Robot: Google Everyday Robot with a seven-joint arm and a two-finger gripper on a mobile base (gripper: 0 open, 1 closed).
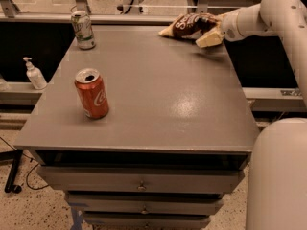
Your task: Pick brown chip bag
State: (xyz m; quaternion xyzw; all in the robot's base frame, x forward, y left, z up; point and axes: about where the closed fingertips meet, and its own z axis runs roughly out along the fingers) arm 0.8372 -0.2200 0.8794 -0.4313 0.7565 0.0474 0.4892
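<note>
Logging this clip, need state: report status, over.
Claw at far right of table, at right end of bag. Bag lies at far edge. Red can, green can off left, not in the way.

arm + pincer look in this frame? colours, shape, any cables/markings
Arm: smooth off-white tubular shells with rounded joints and a greyish band at the wrist. No cables or markings visible. Pincer, at the table's far right corner by the brown chip bag: blocky, cream-tan. Broad white rounded shell at lower right.
</note>
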